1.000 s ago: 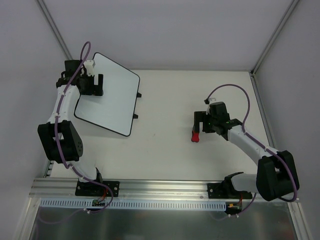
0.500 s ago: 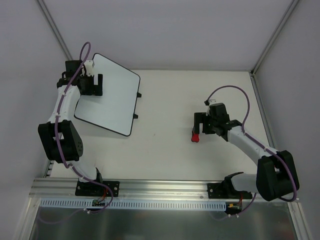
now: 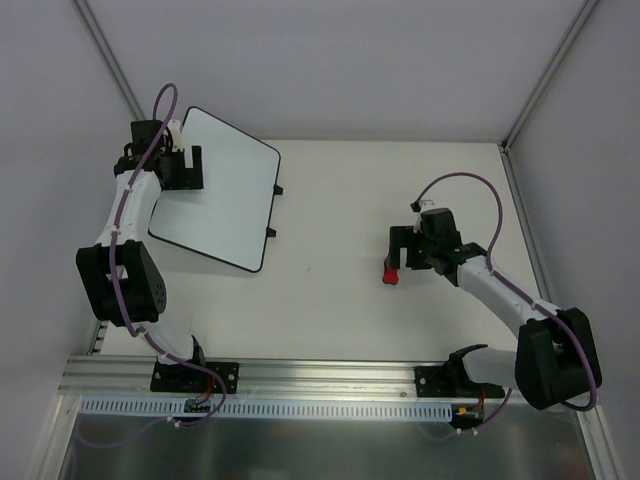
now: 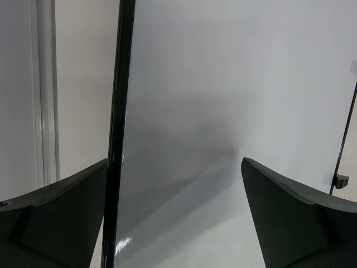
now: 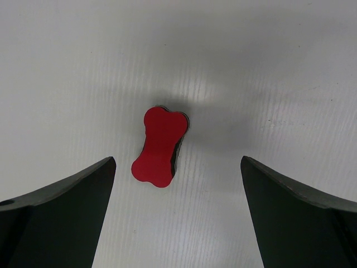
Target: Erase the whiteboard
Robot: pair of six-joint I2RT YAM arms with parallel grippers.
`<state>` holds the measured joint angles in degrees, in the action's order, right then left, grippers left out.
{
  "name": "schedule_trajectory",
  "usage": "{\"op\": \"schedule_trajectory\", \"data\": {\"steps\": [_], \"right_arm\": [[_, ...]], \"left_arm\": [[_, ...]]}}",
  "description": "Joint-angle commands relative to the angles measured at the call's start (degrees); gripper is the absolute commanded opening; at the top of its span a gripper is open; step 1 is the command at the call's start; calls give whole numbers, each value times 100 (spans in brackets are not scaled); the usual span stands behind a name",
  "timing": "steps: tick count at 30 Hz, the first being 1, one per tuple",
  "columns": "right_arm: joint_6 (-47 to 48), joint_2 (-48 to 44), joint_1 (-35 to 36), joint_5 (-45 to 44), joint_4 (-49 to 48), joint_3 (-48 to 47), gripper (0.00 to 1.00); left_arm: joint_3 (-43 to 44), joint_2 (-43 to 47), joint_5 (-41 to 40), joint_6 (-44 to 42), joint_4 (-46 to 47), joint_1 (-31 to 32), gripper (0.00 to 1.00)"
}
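Pick-up step: right gripper (image 5: 177,159), jaws wide and empty, above small red bone-shaped eraser (image 5: 159,146) — should descend and pinch; left gripper (image 4: 174,161), equally wide, over flat white black-rimmed whiteboard (image 3: 225,195), upper left.

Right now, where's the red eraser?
Top view: the red eraser lies on the table, right side, beneath the open right gripper and far from the whiteboard at back left.

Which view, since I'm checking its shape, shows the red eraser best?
Right wrist: the eraser lies whole, bone-shaped, centred between the open fingers. Top external shows only a small red spot. Left wrist shows none of it, only the whiteboard.
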<state>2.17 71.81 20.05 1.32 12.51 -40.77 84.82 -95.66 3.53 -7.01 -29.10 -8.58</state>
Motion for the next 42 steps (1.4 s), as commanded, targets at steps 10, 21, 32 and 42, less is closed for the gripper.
{"op": "schedule_trajectory", "data": {"steps": [10, 21, 32, 42], "right_arm": [[-94, -659, -45, -457, 93, -18, 99], [667, -2082, -45, -2459, 946, -1204, 98], [2260, -3305, -46, -3929, 858, -2654, 99], [2823, -3850, -37, -3674, 709, -3454, 99]], "left_arm": [[342, 881, 7, 656, 71, 49, 99], [202, 2689, 122, 903, 45, 49, 99], [-53, 4933, 87, 1114, -175, 49, 99], [431, 5970, -660, 1096, -500, 321, 99]]}}
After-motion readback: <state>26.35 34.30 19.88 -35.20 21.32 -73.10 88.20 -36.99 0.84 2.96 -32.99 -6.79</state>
